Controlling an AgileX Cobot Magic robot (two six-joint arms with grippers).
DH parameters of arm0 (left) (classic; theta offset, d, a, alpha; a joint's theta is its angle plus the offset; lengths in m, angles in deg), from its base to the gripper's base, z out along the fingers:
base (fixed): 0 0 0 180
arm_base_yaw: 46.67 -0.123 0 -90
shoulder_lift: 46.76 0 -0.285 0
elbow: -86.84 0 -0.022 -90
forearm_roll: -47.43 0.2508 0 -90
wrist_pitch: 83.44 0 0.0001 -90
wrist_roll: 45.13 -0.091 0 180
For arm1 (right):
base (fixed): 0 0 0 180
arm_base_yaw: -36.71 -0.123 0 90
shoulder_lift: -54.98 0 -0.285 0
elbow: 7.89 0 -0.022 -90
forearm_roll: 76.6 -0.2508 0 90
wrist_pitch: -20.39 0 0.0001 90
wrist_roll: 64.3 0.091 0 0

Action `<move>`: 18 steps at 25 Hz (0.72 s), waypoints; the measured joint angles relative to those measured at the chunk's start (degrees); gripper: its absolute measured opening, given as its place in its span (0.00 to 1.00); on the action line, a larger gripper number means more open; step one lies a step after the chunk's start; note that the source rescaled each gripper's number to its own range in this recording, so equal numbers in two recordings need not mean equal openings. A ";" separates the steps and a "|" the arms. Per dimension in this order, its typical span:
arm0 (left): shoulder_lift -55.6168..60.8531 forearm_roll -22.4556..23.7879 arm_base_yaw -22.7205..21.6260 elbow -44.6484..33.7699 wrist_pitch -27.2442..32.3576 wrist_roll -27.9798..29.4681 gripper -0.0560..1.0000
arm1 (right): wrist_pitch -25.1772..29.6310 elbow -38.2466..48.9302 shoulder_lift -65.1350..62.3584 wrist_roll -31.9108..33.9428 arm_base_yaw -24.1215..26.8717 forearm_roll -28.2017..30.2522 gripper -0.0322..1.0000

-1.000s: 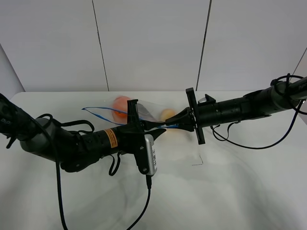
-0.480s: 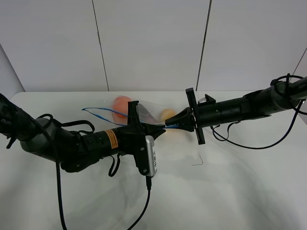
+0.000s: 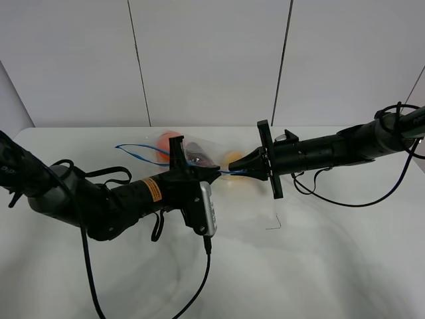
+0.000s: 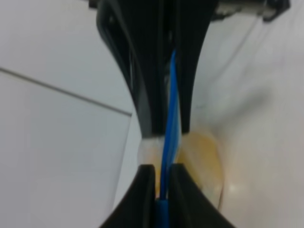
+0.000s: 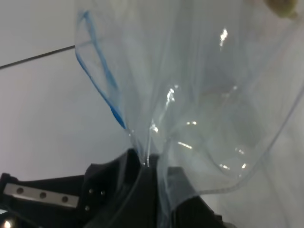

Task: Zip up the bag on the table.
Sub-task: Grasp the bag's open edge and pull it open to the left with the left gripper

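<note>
Two grippers pinch the bag over the white table: we note left gripper clamped on its blue zipper strip, right gripper clamped just beside. Orange and pear show inside; left arm hides its near side.

1. The black right gripper is closed on a clear, crinkly plastic zip bag, with the film bunched between its fingertips.
2. A blue zipper strip curves along the bag's edge, leading away from the gripper.
3. Behind the bag is a white wall panel crossed by a thin dark seam.
</note>
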 joint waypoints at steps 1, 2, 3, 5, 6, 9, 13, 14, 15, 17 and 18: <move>0.00 -0.99 0.00 -0.22 0.00 -0.81 0.05 | 0.00 0.00 0.00 0.00 0.00 0.00 0.03; 0.00 -1.94 0.00 -0.49 0.00 -1.56 0.05 | 0.00 0.00 0.00 0.00 0.00 0.00 0.03; 0.00 -2.48 -0.23 -0.72 0.00 -2.22 0.05 | 0.00 0.00 0.00 0.00 0.00 0.00 0.03; 0.00 -3.63 -1.09 -1.10 0.00 -3.13 0.05 | 0.00 0.00 0.00 0.00 0.00 -0.02 0.03; 0.00 -4.17 -1.81 -1.32 0.00 -3.94 0.05 | 0.00 0.00 0.00 0.00 0.00 -0.02 0.03; 0.00 -4.97 -4.30 -2.40 0.00 -6.51 0.05 | 0.00 0.00 0.00 0.00 0.00 -0.02 0.03; 0.02 -5.21 -8.01 -4.03 0.00 -8.41 0.05 | 0.00 0.00 0.00 0.00 0.00 0.15 0.03; 0.02 -5.46 -8.95 -4.48 0.00 -8.84 0.05 | 0.06 0.00 0.00 0.00 0.00 0.15 0.03; 0.02 -5.70 -9.67 -4.86 0.17 -9.26 0.05 | 0.11 0.00 0.00 0.00 0.00 0.16 0.03; 0.02 -5.78 -11.23 -5.36 0.30 -9.78 0.05 | 0.22 0.00 0.00 0.00 0.00 0.27 0.03; 0.02 -5.78 -11.89 -5.54 0.37 -9.93 0.05 | 0.22 0.00 0.00 0.00 0.00 0.27 0.03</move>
